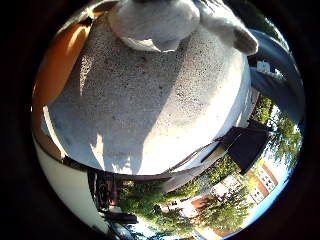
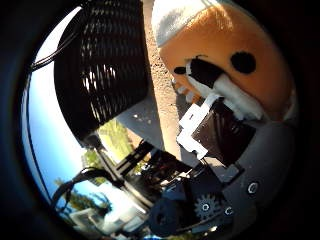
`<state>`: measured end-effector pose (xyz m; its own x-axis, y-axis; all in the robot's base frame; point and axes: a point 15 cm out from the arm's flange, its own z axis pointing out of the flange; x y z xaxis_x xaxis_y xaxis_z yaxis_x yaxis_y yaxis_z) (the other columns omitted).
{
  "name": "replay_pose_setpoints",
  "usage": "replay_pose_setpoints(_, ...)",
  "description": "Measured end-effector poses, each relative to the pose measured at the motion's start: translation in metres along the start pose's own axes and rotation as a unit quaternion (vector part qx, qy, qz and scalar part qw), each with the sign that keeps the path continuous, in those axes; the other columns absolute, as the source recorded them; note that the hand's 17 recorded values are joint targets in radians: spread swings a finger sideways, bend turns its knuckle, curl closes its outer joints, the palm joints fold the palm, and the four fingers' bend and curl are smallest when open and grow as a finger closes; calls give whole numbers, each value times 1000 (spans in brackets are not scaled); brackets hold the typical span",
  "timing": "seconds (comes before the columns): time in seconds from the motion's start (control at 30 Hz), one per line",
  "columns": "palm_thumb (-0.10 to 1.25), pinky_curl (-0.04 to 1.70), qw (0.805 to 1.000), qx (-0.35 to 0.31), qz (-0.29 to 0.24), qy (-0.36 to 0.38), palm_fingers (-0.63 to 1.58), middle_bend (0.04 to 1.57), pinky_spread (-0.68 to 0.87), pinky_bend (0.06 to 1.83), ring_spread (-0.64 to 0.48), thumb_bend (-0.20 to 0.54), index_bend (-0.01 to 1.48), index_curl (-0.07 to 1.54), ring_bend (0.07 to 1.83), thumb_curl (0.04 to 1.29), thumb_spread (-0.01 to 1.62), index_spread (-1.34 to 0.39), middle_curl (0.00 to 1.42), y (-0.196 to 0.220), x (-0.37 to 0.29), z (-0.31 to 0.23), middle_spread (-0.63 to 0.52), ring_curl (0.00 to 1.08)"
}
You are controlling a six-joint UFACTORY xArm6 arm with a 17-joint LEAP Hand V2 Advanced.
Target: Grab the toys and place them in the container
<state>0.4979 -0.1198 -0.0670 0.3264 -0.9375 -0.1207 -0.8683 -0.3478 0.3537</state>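
– Toys: where are they?
– An orange plush toy [image 2: 225,45] with a black eye and a dark mouth fills much of the thumb-side view, so it is close to the palm. It lies on a speckled stone tabletop [image 1: 150,110]. A pale grey plush toy [image 1: 155,20] lies on the same top, near the edge of the little-finger-side view.
– And the container?
– A black mesh basket [image 2: 102,65] stands on the tabletop, at about nine o'clock from the orange toy, with a strip of bare stone between the two. Its inside is out of sight.
– What is the hand [image 2: 215,135] doing?
– One of its fingers [image 2: 200,120], white and black, lies against the orange toy's mouth. I cannot tell whether the fingers are curled round the toy or merely resting on it; too little of them shows.
– Do the two toys touch each other?
– I cannot tell.
– Anything beyond the table?
– Green trees [image 1: 150,200] in sun and a red brick building [image 1: 265,182], well off from the tabletop.
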Motion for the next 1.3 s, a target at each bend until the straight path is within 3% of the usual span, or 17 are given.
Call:
replay_pose_setpoints(0.17,1043,781,1000,-1,6,-7,1079,1029,302,1238,-30,18,297,-27,1293,530,1107,-620,838,23,-6,-16,-193,739)
replay_pose_setpoints(0.33,1036,852,1000,-9,4,-10,1040,1093,256,1294,-65,-10,407,-23,1314,586,1132,-772,923,55,-19,-45,-201,772)
replay_pose_setpoints(0.8,998,944,997,39,-61,38,953,1144,199,1348,-109,-15,607,-20,1356,689,1147,-1051,1045,142,-114,-241,-206,829)
replay_pose_setpoints(0.93,987,961,990,86,-103,31,937,1151,190,1356,-113,-15,646,-20,1367,712,1144,-1107,1066,137,-178,-279,-207,839)
replay_pose_setpoints(1.1,975,974,983,101,-151,15,922,1158,181,1370,-117,-16,680,-20,1370,734,1139,-1158,1083,118,-244,-287,-207,850)
replay_pose_setpoints(1.3,960,987,980,134,-146,21,917,1173,173,1379,-121,-15,707,-20,1378,758,1132,-1206,1095,61,-289,-293,-205,863)
